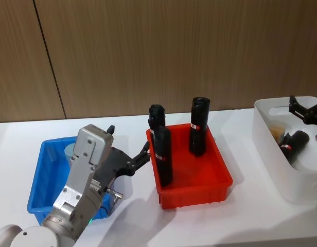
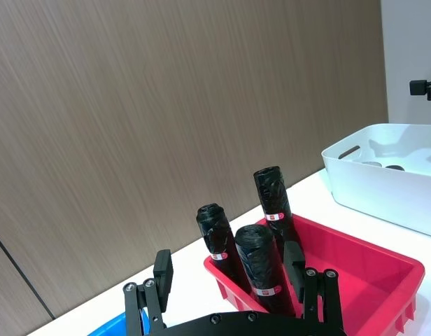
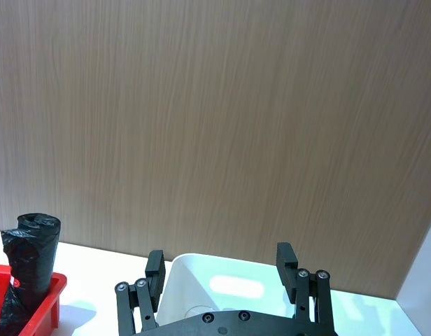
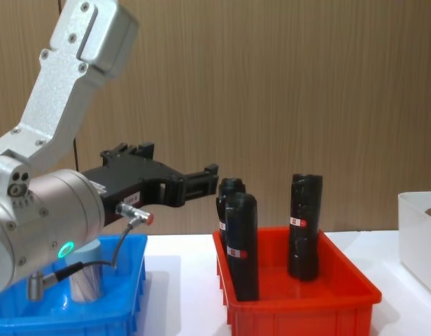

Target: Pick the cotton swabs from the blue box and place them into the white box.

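One cotton swabs jar [image 1: 71,151] with a pale lid stands in the blue box [image 1: 40,180] at the left, also seen in the chest view as the jar [image 4: 85,278] in the blue box [image 4: 128,301]. My left gripper [image 1: 128,140] hovers open and empty above that box's right side, pointing toward the red bin; its fingers [image 2: 161,276] stand well apart. At the far right, my right gripper [image 1: 298,109] hangs open and empty over the white box [image 1: 266,116], with its fingers [image 3: 286,257] spread above the box [image 3: 236,283]. Something tan [image 1: 277,131] lies inside the white box.
A red bin [image 1: 220,180] sits in the middle of the table holding three upright rolls of black plastic bags. Another roll of black plastic bags lies in the white box. A wood-panelled wall runs behind the table.
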